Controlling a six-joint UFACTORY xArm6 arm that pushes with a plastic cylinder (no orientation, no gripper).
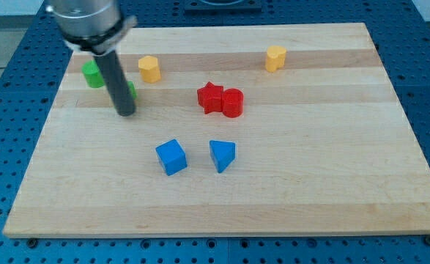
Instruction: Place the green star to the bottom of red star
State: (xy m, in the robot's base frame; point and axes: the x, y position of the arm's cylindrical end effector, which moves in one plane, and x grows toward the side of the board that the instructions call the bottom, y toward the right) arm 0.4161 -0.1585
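The red star [210,97] lies near the board's middle, touching a red cylinder [232,103] on its right. My tip [125,113] rests on the board at the left. The rod hides most of a green block [132,91] just above and to the right of the tip; only a sliver shows, so its shape cannot be made out. Another green block [92,74] sits further left, near the board's top left, partly behind the rod. The tip is well to the left of the red star.
A yellow block [149,68] sits above and right of the tip, another yellow block [275,58] at the top right. A blue cube [171,156] and a blue triangular block [222,155] lie below the red star. The wooden board [332,183] rests on a blue perforated table.
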